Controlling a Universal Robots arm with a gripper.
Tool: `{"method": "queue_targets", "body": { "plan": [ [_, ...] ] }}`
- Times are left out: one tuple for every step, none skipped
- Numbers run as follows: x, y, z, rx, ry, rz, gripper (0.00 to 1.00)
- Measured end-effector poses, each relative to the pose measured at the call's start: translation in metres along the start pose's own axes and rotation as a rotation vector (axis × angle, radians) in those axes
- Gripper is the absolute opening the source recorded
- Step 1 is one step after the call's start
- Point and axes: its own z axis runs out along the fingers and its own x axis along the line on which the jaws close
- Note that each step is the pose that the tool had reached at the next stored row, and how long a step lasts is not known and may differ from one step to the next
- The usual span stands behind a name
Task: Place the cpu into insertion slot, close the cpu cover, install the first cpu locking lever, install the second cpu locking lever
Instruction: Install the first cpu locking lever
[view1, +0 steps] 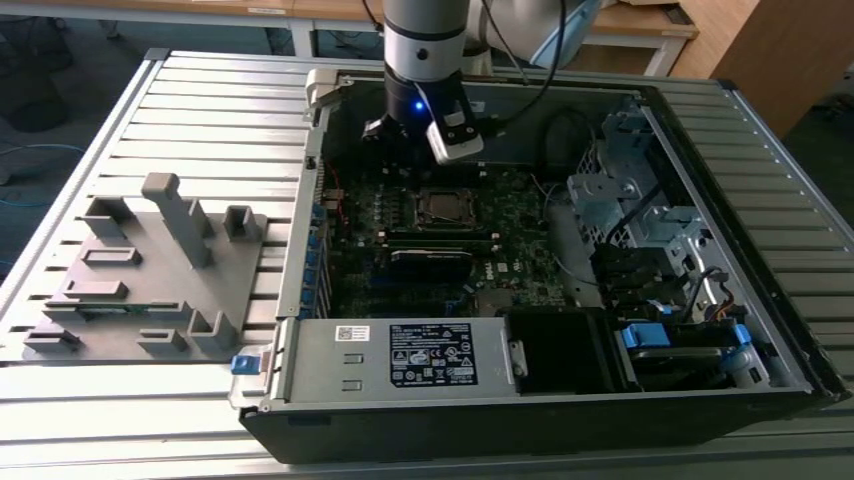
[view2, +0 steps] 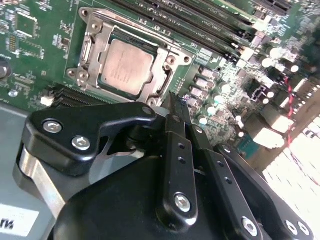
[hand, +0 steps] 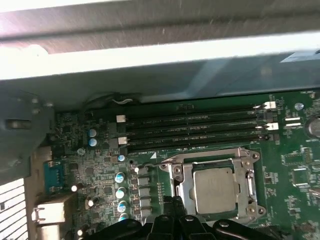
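Cpu (view2: 125, 67) sits in the insertion slot (view2: 75, 74) with the cpu cover (view2: 170, 59) down over it; gripper (view2: 174, 100) is pinched shut, empty, right beside it.

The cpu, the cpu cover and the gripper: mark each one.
cpu (view2: 125, 67): second wrist view, centre of its metal top.
cpu cover (hand: 248, 186): first wrist view, side bar of its frame.
gripper (view2: 173, 101): second wrist view, between its fingertips.

Robotics lab, slatted metal bench (view1: 200, 110), opened computer case (view1: 561, 430)

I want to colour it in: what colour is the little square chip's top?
The cpu is dull silver-grey; the second wrist view shows it best.
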Motion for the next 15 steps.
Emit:
{"method": "queue_targets", "body": {
  "plan": [
    [0.0,0.0001,-0.0029,-0.0001,0.0,0.0,0.1],
    [-0.0001,0.0002,-0.0051,0.0001,0.0001,0.0,0.1],
    [-0.0001,0.0002,-0.0058,0.0,0.0,0.0,0.1],
    [-0.0001,0.0002,-0.0058,-0.0002,-0.0001,0.0,0.1],
    [-0.0001,0.0002,-0.0058,-0.0003,-0.0001,0.0,0.1],
    [0.0002,0.0002,-0.0058,-0.0001,-0.0001,0.0,0.1],
    [0.0011,0.0,-0.0059,-0.0001,-0.0002,0.0,0.1],
    [0.0027,-0.0002,-0.006,0.0,-0.0007,0.0,0.1],
    [0.0047,-0.0004,-0.006,-0.0001,-0.0014,0.0,0.1],
    [0.0068,-0.0006,-0.006,-0.0003,-0.0021,0.0,0.1],
    [0.009,-0.0008,-0.006,-0.0004,-0.003,0.0,0.1],
    [0.0106,-0.001,-0.006,-0.0006,-0.0042,0.0,0.1],
    [0.0116,-0.0011,-0.0062,-0.0008,-0.006,0.0,0.1],
    [0.0124,-0.0011,-0.0073,-0.0009,-0.0087,0.0,0.1],
    [0.0125,-0.0011,-0.0085,-0.0012,-0.0097,0.0,0.1]
  ]
}}
